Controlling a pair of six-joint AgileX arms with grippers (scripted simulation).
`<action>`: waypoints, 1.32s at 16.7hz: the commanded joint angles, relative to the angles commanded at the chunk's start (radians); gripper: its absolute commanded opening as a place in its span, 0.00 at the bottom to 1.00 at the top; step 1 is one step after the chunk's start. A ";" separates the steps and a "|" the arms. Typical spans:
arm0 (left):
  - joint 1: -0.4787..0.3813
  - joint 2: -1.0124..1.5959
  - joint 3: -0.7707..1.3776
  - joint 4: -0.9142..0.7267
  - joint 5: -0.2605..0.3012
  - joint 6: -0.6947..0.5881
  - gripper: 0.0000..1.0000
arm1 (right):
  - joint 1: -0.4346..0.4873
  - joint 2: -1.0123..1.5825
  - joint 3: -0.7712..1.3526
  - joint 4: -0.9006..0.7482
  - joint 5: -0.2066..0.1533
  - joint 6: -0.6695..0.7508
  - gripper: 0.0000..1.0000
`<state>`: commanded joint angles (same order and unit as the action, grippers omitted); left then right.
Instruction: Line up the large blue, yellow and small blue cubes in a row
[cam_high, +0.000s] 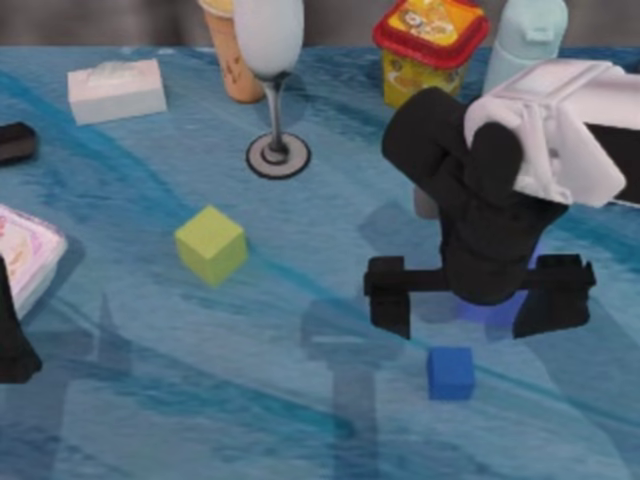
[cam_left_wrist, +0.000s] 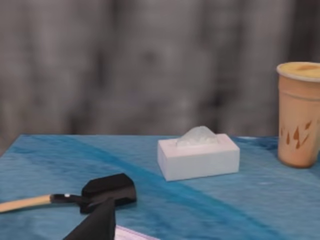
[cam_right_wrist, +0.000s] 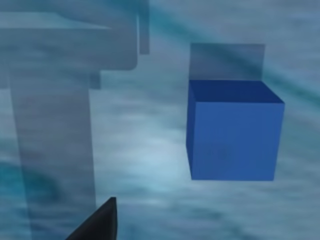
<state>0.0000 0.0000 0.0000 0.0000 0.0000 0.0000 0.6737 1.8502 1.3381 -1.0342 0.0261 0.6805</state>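
1. Looking down from the top view, the right gripper (cam_high: 478, 290) hangs over the right half of the desk (cam_high: 150, 400), its black fingers (cam_high: 388, 292) spread wide. The large blue (cam_high: 497, 312) cube shows only as a sliver beneath it, between the fingers. The small blue cube (cam_high: 450, 373) sits just nearer the front edge. The yellow (cam_high: 211, 244) cube lies well apart, left of centre. The left gripper (cam_high: 12, 350) is parked at the left edge.
2. Left wrist view: a tissue box (cam_left_wrist: 198, 155) and a paper cup (cam_left_wrist: 300, 115) stand near the back edge; I cannot tell that gripper's finger state.
3. Right wrist view: the small blue cube (cam_right_wrist: 234, 131) rests alone on the desk.
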 joint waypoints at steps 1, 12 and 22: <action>-0.003 0.010 0.010 -0.007 0.001 0.002 1.00 | 0.002 -0.009 -0.009 0.006 0.000 -0.004 1.00; -0.137 0.802 0.702 -0.446 -0.001 0.136 1.00 | -0.049 -0.687 -0.534 0.360 -0.022 -0.241 1.00; -0.300 1.844 1.516 -1.001 0.004 0.296 1.00 | -0.412 -1.552 -1.172 0.818 -0.037 -0.552 1.00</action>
<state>-0.3002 1.8436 1.5164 -1.0014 0.0038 0.2960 0.2612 0.2981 0.1659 -0.2157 -0.0105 0.1285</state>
